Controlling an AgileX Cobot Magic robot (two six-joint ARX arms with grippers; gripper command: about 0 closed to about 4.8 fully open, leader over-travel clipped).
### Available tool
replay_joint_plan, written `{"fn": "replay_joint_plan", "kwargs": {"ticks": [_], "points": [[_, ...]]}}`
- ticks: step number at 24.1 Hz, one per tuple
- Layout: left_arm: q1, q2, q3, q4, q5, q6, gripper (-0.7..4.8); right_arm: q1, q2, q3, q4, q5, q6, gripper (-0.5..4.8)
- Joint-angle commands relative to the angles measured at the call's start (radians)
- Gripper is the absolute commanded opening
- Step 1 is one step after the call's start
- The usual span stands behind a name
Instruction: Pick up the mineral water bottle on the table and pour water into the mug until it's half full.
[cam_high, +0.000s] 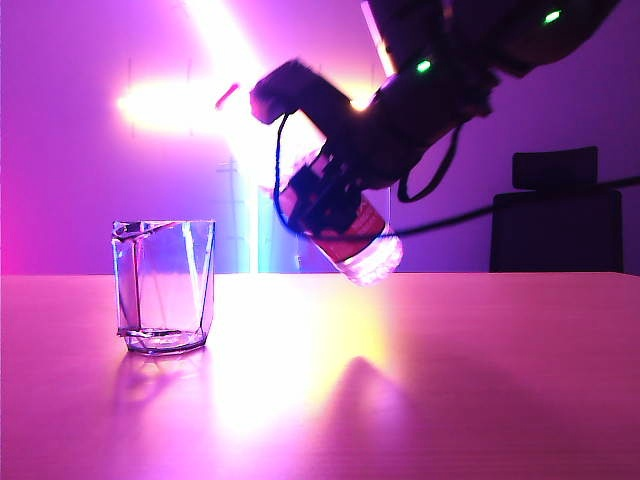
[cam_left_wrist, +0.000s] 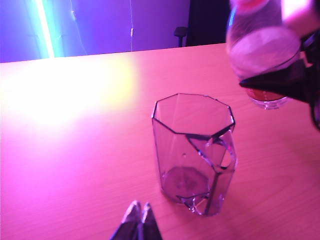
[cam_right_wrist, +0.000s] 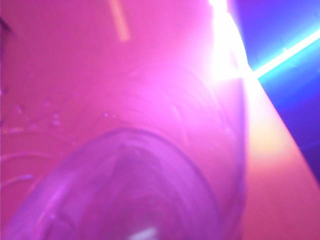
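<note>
Exterior view: mug (cam_high: 163, 287) upright on the surface (cam_high: 450, 380), left; mineral water bottle (cam_high: 352, 238) tilted in the air at centre-right, gripped by right gripper (cam_high: 325, 195). Left gripper (cam_left_wrist: 138, 222), fingers closed, hangs near the mug.

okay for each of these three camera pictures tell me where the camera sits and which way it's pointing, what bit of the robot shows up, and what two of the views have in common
Exterior view: low at table height, looking level across it; right gripper holds the tilted mineral water bottle above the table, mug at left.
Left wrist view: above the table, looking down and forward at the mug; shut left gripper tips show, with the bottle in the dark right gripper.
Right wrist view: pressed against the bottle; blurred, no gripper fingers discernible.
Shared: exterior and left wrist views both show mug and bottle.
</note>
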Motion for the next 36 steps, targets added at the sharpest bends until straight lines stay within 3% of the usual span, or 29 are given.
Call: {"fn": "replay_joint_plan", "kwargs": {"ticks": [1,6,14,36], "points": [[0.0,0.002,0.004,0.013,0.004,-0.003,-0.02,0.024,-0.003,0.028,0.062,0.065,-0.133,2.28],[0.0,0.002,0.004,0.013,0.003,-0.003,-0.02,0.046,-0.002,0.028,0.063,0.135,-0.298,2.28],[0.0,0.002,0.004,0.013,0.004,-0.003,-0.02,0.051,0.016,0.029,0.117,0.227,-0.44,2.28],[0.0,0.002,0.004,0.013,0.003,-0.003,-0.02,0.052,0.029,0.038,0.228,0.314,-0.706,2.28]]}}
